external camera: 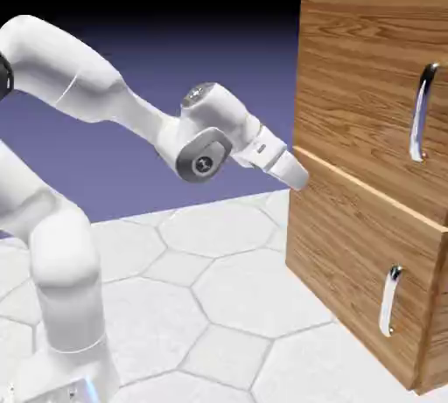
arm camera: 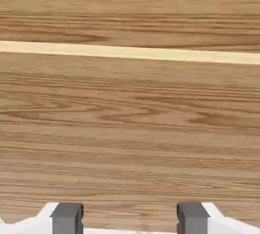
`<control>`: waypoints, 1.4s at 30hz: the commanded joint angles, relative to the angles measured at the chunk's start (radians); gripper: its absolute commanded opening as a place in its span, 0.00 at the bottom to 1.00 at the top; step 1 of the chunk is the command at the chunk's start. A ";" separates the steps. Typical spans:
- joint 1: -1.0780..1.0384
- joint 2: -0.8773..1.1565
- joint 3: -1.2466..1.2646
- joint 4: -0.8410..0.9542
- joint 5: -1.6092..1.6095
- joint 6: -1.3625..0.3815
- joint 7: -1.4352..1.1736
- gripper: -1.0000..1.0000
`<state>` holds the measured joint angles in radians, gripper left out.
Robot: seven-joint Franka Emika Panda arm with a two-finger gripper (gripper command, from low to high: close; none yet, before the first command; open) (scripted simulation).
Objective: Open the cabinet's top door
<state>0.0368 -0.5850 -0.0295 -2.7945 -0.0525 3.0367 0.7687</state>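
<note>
You have the cabinet [external camera: 367, 183] filling the right side of the exterior view, standing on the pale hexagon-tiled table [external camera: 219, 296]. Its top door [external camera: 367, 104] is the taller upper panel, its lower edge a pale seam that slants down to the right above the shorter lower panel [external camera: 359, 279]. Count two panels and two silver handles: the long curved one [external camera: 423, 113] far to the right on the top door, the short one [external camera: 390, 300] below. Your gripper [external camera: 297, 176] sits at the cabinet's left edge, right by that seam, well apart from both handles. In the hand view its fingertips [arm camera: 67, 216] stand spread wide, empty, wood between them. Open table lies left of the cabinet.
</note>
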 commanded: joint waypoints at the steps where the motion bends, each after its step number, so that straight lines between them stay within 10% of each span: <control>1: 0.021 -0.012 -0.024 0.013 -0.044 0.000 0.023 0.50; 42: 0.863 -0.522 -1.027 0.539 -1.827 -0.010 0.965 0.50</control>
<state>0.8993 -1.1067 -1.0566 -2.2554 -1.8790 3.0269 1.7339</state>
